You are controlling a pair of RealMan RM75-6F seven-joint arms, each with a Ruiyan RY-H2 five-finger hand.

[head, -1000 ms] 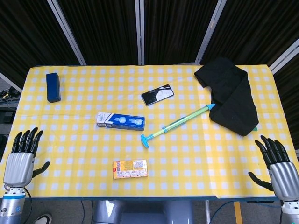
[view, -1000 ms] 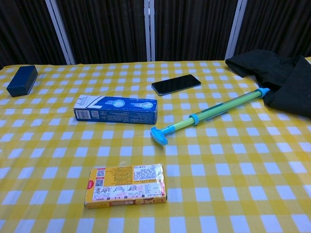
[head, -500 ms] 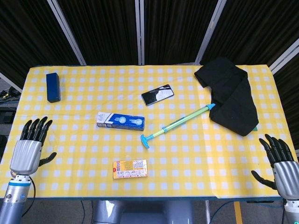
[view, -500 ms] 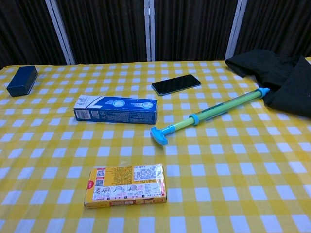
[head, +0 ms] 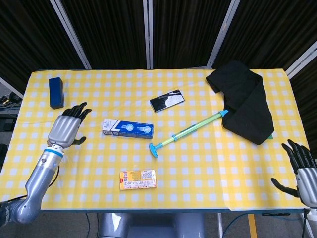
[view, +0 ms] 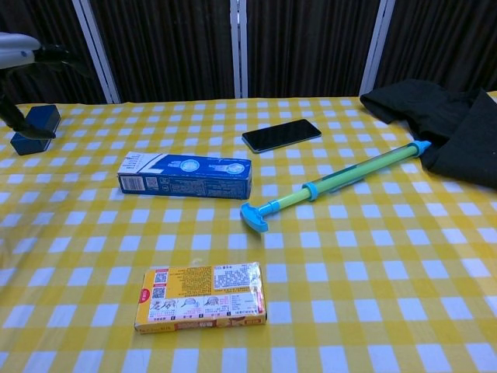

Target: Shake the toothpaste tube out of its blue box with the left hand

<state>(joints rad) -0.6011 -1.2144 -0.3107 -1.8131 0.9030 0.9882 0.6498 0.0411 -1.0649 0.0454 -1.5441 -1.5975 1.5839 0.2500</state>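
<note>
Since the earlier frames the left hand (head: 67,126) has come up from the table's near-left edge and forward over the yellow checked table (head: 198,163), and it now hovers just left of the blue toothpaste box (head: 128,129), apart from it, fingers spread and holding nothing; in the chest view its fingers, thumb and part of its silver palm show at the top-left corner. The right hand (head: 303,171) has barely moved at the right edge, fingers also spread and empty. The blue toothpaste box lies flat near the table's middle, its long axis running left to right and only slightly slanted, its white-printed end toward the left hand and its plain blue end toward the teal and green stick (head: 188,133). Beyond it lies a black phone (head: 167,100), in front a yellow packet (head: 138,179), at far left a dark blue case (head: 56,92), and at right a black cloth (head: 245,99).
</note>
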